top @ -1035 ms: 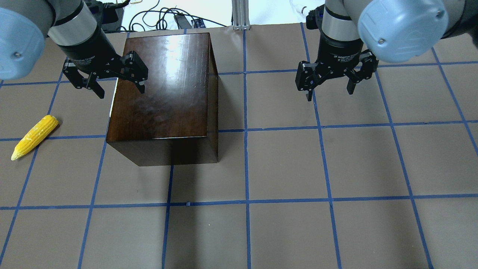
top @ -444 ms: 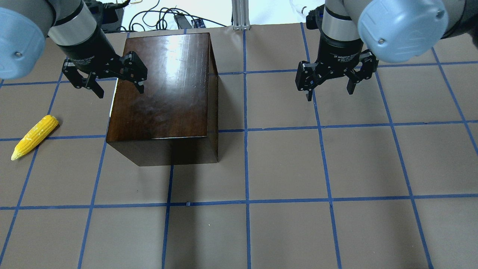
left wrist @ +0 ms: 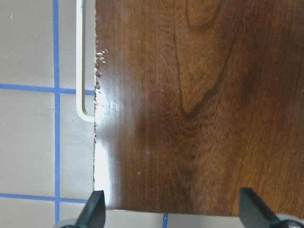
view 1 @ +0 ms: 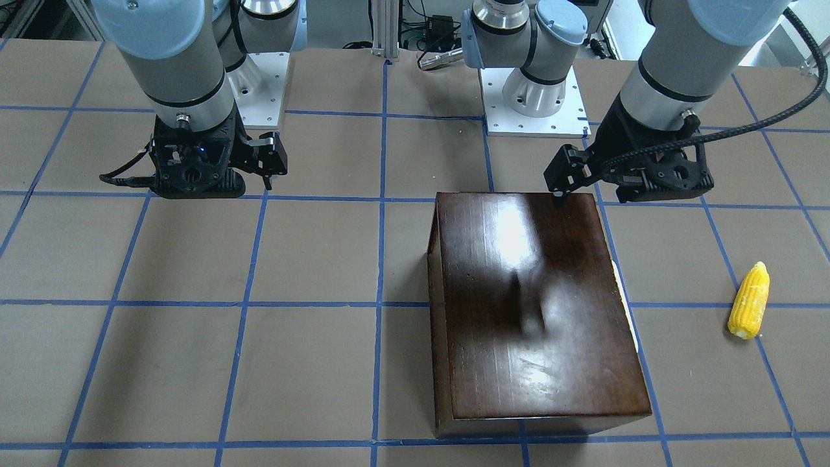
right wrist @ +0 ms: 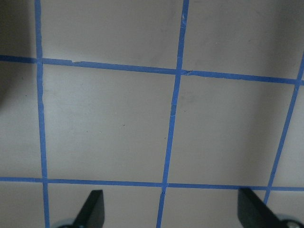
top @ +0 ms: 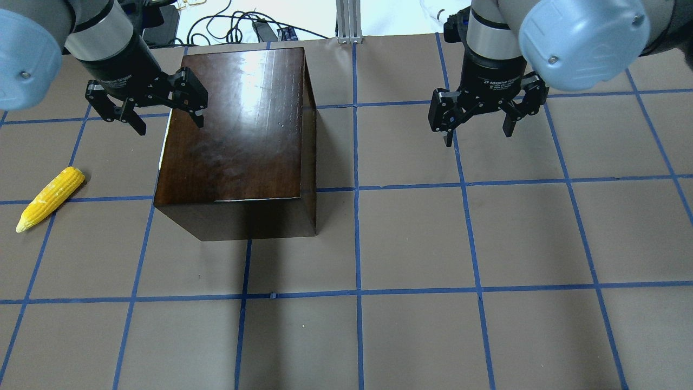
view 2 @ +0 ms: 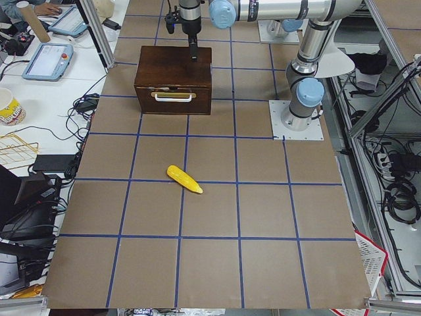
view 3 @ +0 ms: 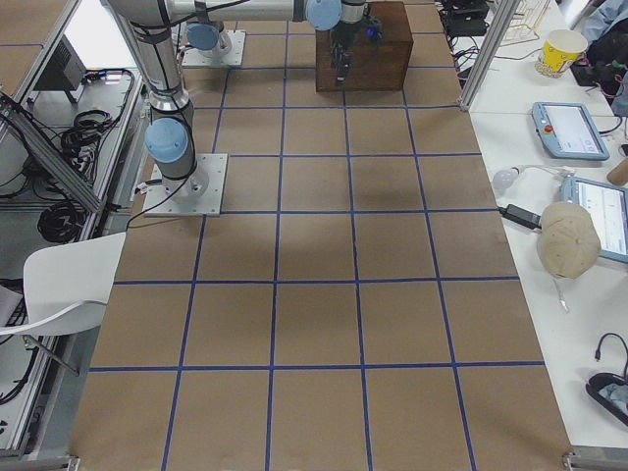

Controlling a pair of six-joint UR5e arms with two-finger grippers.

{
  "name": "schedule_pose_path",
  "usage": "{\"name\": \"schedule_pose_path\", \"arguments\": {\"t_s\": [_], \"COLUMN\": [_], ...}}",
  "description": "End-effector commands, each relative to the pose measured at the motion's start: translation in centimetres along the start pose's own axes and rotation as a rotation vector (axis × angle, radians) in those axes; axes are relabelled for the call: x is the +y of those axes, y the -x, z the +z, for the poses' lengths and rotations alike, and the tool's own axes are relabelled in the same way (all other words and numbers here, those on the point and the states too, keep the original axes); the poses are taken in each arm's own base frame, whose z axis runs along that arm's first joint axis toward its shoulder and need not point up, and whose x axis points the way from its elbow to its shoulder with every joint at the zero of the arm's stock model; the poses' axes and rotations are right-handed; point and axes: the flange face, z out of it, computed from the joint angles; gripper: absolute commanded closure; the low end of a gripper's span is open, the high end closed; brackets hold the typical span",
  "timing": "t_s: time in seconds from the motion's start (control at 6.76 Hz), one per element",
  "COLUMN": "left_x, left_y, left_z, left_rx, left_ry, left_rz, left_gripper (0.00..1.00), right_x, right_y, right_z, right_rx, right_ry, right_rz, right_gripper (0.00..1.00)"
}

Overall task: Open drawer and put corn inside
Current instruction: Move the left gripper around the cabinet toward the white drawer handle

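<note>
Trouble looks most likely at the handle (view 2: 173,96), a thin white bar set close against the dark front of the drawer (view 2: 172,105), which sits fully shut in the box (top: 238,124). The left claw (top: 171,127) hovers astride the box's top edge on that side, one finger over the glossy lid and the other out over the worktop (top: 411,238). A straight descent from here would probably land the inner finger on the lid rather than behind the bar. A pull could also drag the whole box along, since nothing braces it: the right claw (top: 478,137) hangs well apart over bare worktop. The corn (top: 51,197) lies on the worktop on the drawer-front side, well clear of the box, yet a long drawer sliding out might nudge it, and a round cob could roll. Both claws are spread wide and empty. In the left wrist view the fingertips (left wrist: 95,209) frame the lid's edge and touch nothing.
</note>
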Motion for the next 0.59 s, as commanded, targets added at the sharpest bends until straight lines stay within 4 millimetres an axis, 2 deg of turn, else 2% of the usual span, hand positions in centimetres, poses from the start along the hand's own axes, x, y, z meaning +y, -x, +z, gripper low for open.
{"name": "schedule_pose_path", "arguments": {"t_s": [0.0, 0.15, 0.44], "left_x": [-2.2, -2.8, -4.8], "left_y": [3.5, 5.5, 9.3], "left_z": [-0.4, -0.9, -0.5], "left_rx": [0.007, 0.006, 0.001], "left_ry": [-0.07, -0.079, -0.098], "left_rz": [-0.062, -0.096, -0.116], "left_gripper": [0.0, 0.0, 0.0], "right_x": [0.0, 0.0, 0.0], "right_y": [0.0, 0.0, 0.0], "right_z": [0.0, 0.0, 0.0], "right_rx": [0.0, 0.0, 0.0], "right_ry": [0.0, 0.0, 0.0], "right_rz": [0.0, 0.0, 0.0], "right_gripper": [0.0, 0.0, 0.0]}}
